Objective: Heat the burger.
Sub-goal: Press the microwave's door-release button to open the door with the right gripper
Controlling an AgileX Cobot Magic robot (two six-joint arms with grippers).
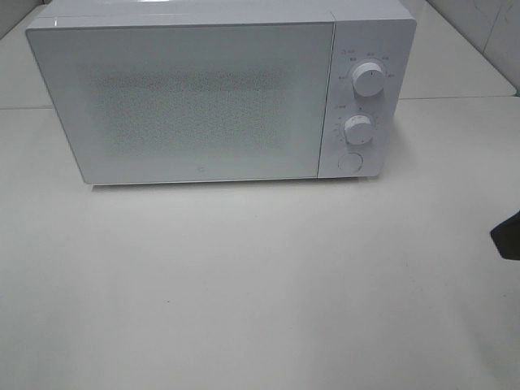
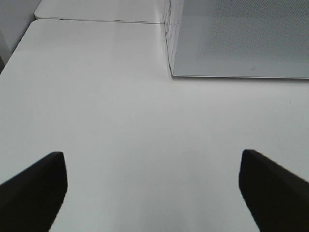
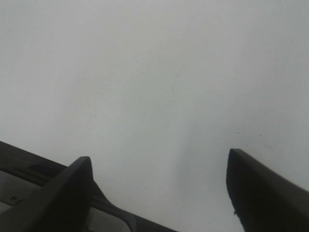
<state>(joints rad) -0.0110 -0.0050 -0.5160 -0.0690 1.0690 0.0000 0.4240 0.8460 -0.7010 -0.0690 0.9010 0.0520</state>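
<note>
Bare white tabletop (image 1: 244, 309) filled the near half of the high view, with a white microwave oven (image 1: 219, 89) standing at the far side, its door (image 1: 187, 101) shut. The control panel on the oven's right carried an upper knob (image 1: 370, 81), a lower knob (image 1: 357, 127) and a round button (image 1: 350, 162) below them. The burger appeared in none of the three views. The door's dotted, frosted panel let nothing inside be seen, so whether the burger sat in the oven could not be told. The left gripper (image 2: 150, 153) hung over the table near the oven's near left corner, its fingers spread wide with nothing between them. The right gripper (image 3: 159, 154) was likewise spread and empty above plain table. In the high view only a dark tip of that arm (image 1: 508, 236) showed, at the right edge and well apart from the panel. Judged from the closed door and two empty grippers, the step in hand was most likely either starting the heating or opening the door. In either case the next move called for the right arm to travel left and far toward the panel, the jaws narrowing enough to grip a small knob or press the button squarely without nudging the oven.
</note>
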